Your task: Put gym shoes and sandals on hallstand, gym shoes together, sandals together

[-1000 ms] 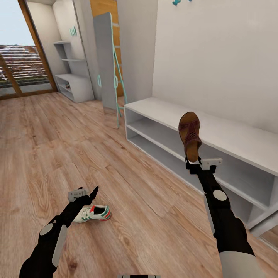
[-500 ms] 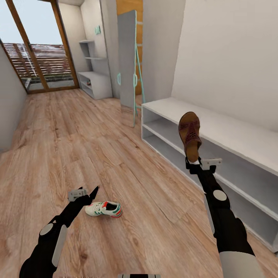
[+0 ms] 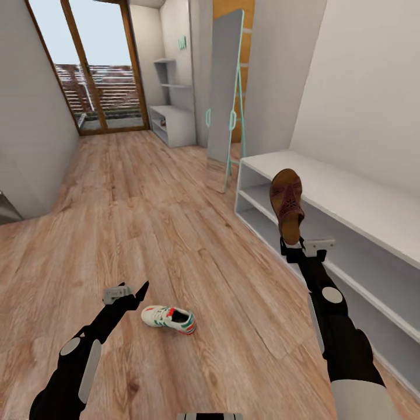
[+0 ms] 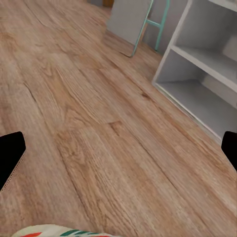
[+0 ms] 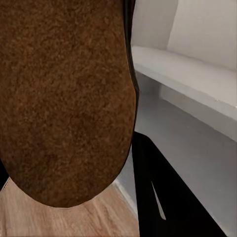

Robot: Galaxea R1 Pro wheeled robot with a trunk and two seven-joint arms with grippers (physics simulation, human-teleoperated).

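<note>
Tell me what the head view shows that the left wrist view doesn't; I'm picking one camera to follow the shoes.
Head view alone: the right gripper holding a brown sandal upright by its heel end, the far hallstand by the glass door, and the whole gym shoe lying on the floor.

Left wrist view alone: the left gripper's black fingertips spread wide at the picture's sides, nothing between them.

Both: the wood floor, the low white bench, the leaning mirror, and the gym shoe, of which the wrist view catches just a sliver.
</note>
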